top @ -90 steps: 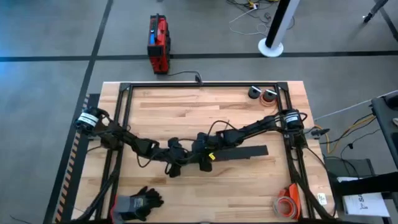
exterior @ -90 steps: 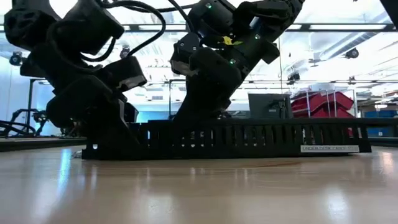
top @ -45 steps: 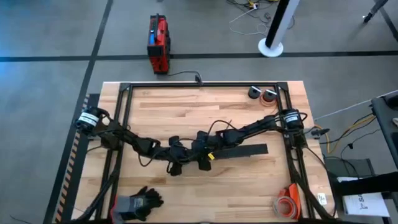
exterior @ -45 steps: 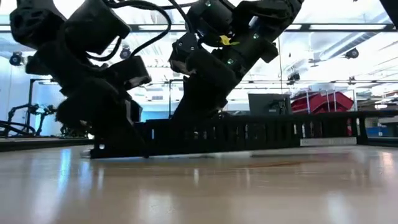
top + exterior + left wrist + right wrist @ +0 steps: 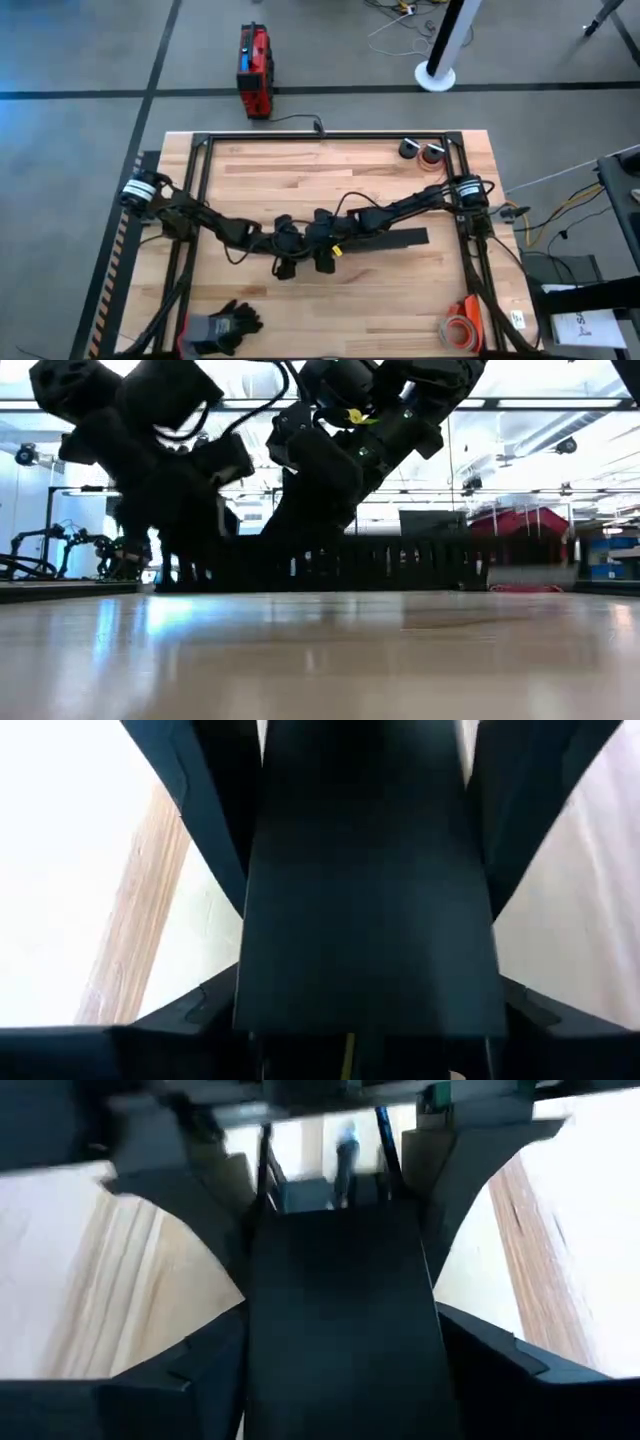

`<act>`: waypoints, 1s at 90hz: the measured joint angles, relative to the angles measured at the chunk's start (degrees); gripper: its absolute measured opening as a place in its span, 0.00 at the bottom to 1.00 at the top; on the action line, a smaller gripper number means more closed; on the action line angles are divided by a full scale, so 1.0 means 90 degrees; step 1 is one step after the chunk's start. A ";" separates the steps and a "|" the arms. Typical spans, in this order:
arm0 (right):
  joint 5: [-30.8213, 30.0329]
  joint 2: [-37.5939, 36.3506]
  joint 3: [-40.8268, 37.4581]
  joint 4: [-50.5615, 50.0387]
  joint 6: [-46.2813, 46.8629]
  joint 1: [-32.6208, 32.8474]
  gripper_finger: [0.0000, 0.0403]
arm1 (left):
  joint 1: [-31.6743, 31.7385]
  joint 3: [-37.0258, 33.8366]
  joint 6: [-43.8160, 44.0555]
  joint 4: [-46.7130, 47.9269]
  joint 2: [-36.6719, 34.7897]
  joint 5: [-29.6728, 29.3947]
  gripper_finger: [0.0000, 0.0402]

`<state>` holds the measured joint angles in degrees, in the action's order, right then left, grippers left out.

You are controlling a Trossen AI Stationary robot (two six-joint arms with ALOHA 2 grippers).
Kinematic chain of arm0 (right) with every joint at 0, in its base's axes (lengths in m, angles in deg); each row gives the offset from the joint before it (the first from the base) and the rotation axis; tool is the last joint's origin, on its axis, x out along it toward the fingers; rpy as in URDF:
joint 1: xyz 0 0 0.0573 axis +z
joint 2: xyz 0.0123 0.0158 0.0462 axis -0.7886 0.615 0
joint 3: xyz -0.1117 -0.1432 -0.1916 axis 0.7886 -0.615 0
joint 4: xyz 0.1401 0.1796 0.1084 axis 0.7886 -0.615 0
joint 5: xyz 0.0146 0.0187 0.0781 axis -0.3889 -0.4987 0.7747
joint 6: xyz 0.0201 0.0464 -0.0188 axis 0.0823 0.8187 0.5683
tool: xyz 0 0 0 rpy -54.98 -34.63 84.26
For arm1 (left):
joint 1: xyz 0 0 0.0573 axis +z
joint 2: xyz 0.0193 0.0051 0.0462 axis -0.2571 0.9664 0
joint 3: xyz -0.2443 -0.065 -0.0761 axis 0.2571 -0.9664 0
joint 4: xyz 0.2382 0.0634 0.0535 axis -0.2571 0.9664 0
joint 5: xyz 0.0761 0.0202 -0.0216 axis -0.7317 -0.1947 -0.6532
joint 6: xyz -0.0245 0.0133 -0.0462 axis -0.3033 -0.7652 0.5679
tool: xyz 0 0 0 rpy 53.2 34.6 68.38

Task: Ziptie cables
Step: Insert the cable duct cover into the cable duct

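A long black slotted strip (image 5: 385, 241) is held up just above the middle of the table. Both grippers meet at its left end. My left gripper (image 5: 288, 258) comes from the table's left and is shut on the strip. My right gripper (image 5: 323, 254) comes from the right, just beside it, and is also shut on the strip. In the low view both stand over the strip (image 5: 400, 565). Thin wires (image 5: 345, 1155) show past the strip's end in the right wrist view; I cannot tell whether they are the cables. My left gripper holds the strip near its left end, pinched between the two fingers (image 5: 215, 810), one on each long side wall (image 5: 262, 880). The fingers lie along the strip. My right gripper holds the strip close by, a finger (image 5: 462, 1180) on each long side wall (image 5: 425, 1250). It slants down from the table's right.
A black frame (image 5: 200, 150) runs round the table's back and sides. Two small round things (image 5: 421, 150) stand at the far right. A black glove (image 5: 228, 324) lies at the near left and an orange tape roll (image 5: 460, 328) at the near right.
Both grippers have gone a little toward the table's far edge, taking the slotted strip with them. In the low view the strip now sits farther off and higher in the picture. Both grippers stay shut on it.
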<state>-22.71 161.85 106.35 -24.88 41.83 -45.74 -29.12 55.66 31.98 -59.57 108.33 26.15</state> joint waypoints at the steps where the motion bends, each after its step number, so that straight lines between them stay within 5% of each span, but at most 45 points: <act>1: -0.0004 0.0000 -0.0003 -0.0005 0.0002 0.0000 0.63 | -0.0007 -0.0001 0.0049 0.0052 -0.0034 0.0002 0.62; 33: 0.0029 0.0012 -0.0039 -0.0190 -0.0166 0.0002 0.65 | -0.0387 -0.0302 0.0832 0.0892 -0.0406 0.0002 0.62; 68: -0.0048 0.0012 -0.0057 -0.0163 -0.0185 -0.0007 0.65 | -0.0391 -0.0369 0.0799 0.0813 -0.0402 -0.0557 0.77; 90: -0.0011 0.0012 -0.0057 -0.0159 -0.0190 -0.0005 0.69 | -0.0309 0.0067 0.0813 0.1855 -0.0978 0.0113 0.78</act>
<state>-22.81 161.95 105.84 -26.31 40.12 -45.79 -31.89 56.27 39.30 -42.87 99.53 27.17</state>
